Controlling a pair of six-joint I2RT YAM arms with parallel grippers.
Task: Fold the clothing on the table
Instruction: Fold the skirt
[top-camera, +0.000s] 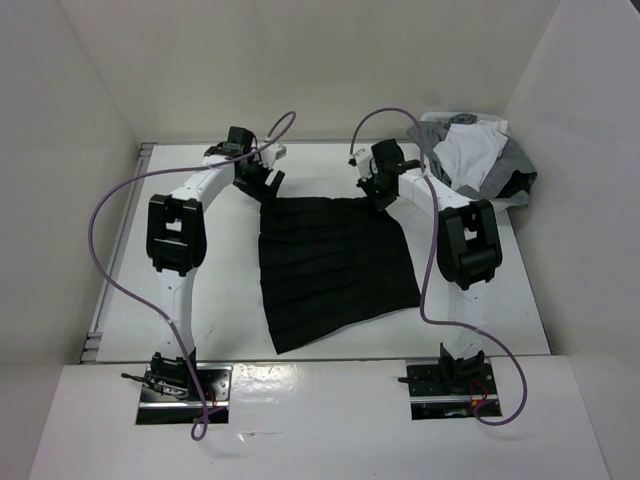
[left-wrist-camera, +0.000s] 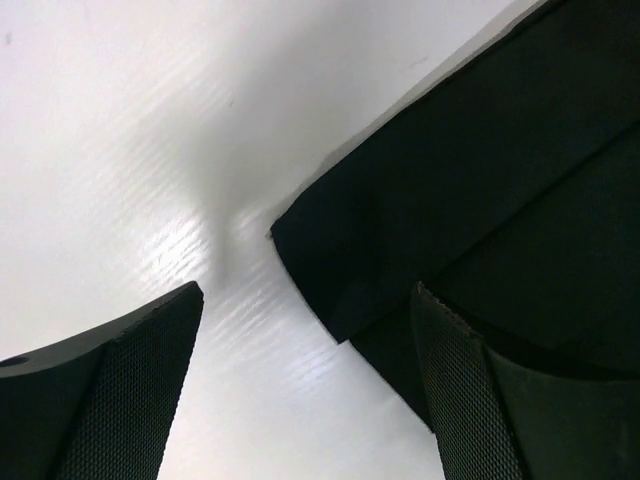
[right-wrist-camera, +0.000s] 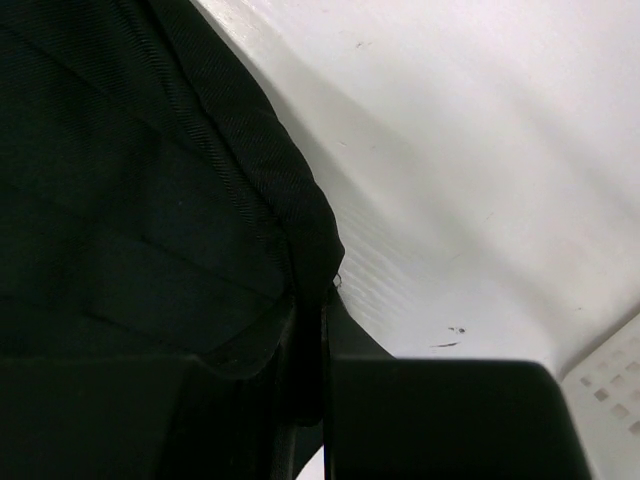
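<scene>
L gripper (left-wrist-camera: 308, 292) reached fwd, spread, R gripper (right-wrist-camera: 320, 320) fwd, pinching clothing (top-camera: 335, 265) edge

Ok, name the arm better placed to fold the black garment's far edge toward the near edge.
Right. The right gripper is shut on the far right corner of the clothing, so it could probably lift. The left gripper stands open by the far left corner, holding nothing, and must close first.

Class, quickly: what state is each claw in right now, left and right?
Left claw: open, gripping nothing.
Right claw: closed on the edge of the black clothing.
</scene>
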